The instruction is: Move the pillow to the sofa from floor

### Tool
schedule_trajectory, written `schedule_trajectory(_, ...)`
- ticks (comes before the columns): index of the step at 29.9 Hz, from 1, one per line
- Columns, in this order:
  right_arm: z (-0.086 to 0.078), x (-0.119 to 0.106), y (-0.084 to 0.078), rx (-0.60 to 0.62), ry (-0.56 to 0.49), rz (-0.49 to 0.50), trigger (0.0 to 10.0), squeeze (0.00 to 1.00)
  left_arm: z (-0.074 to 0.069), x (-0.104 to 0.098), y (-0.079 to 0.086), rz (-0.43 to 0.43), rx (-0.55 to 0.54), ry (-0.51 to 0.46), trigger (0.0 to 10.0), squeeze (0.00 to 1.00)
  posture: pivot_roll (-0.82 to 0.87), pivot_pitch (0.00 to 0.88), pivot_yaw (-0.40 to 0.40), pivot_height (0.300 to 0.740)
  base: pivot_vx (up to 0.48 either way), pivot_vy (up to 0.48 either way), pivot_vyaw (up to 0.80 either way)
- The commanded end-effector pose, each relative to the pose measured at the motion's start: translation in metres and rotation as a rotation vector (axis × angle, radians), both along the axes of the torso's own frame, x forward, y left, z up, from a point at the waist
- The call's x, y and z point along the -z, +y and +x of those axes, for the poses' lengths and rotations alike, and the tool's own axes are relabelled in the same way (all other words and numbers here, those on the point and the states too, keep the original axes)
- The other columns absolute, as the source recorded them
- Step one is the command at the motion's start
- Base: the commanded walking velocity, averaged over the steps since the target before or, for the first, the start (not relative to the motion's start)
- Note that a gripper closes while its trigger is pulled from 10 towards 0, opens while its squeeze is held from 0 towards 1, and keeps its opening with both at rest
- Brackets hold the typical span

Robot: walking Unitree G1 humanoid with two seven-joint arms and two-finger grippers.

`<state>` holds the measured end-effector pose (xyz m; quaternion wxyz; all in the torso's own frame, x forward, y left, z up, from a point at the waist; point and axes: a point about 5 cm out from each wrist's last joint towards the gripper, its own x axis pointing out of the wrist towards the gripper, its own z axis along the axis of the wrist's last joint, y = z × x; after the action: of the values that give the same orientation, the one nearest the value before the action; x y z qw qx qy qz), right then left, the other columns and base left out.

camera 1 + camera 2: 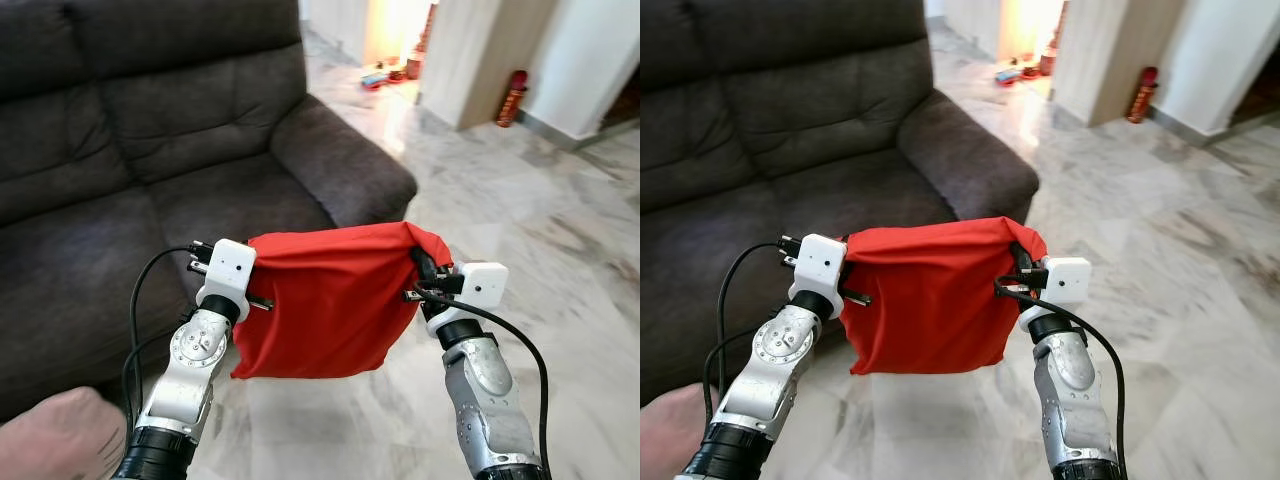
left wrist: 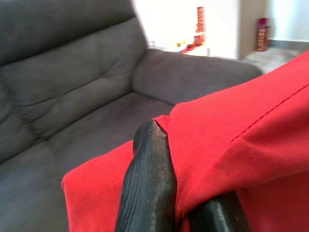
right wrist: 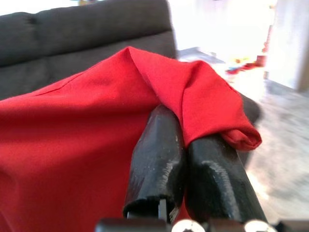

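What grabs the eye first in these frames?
The red pillow, hanging in the air between both grippers in front of the dark sofa. The left gripper pinches one top corner, the right gripper the other. Behind, a pale marble floor runs to a bright doorway.

Bright daylight, overexposed doorway (image 1: 395, 30), wrist views soft.
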<state>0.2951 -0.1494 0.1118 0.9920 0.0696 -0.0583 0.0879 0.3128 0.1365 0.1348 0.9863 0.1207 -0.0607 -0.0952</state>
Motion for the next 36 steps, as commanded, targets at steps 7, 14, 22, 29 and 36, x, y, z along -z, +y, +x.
schedule_trajectory(7,-0.0009,-0.0058,-0.0052,-0.013,-0.027,-0.008,10.0,0.0,0.0004,-0.0225,0.0047,-0.034,-0.028,-0.132,10.0,0.0,0.01,0.0,-0.036,0.74,0.0,0.0,0.55)
schedule_trajectory(14,-0.0002,-0.0067,-0.0055,-0.023,-0.031,-0.027,10.0,0.0,0.0004,-0.0223,0.0038,-0.039,-0.032,-0.134,10.0,0.0,0.0,0.0,-0.042,0.74,0.0,-0.247,0.55)
schedule_trajectory(22,0.0006,-0.0074,-0.0076,-0.03,-0.024,-0.032,10.0,0.0,0.0009,-0.0228,0.0038,-0.042,-0.037,-0.135,10.0,0.0,0.0,0.0,-0.052,0.74,0.0,-0.299,0.0)
schedule_trajectory(29,0.0007,-0.0084,-0.0065,-0.04,-0.027,-0.036,10.0,0.0,0.0018,-0.0237,0.0039,-0.043,-0.041,-0.138,10.0,0.0,0.0,0.0,-0.057,0.74,0.0,-0.351,0.69)
schedule_trajectory(36,0.002,-0.0108,-0.0077,-0.038,-0.032,-0.03,10.0,0.0,0.0024,-0.0239,0.0041,-0.045,-0.046,-0.139,10.0,0.0,0.0,0.003,-0.061,0.74,0.0,-0.355,0.0)
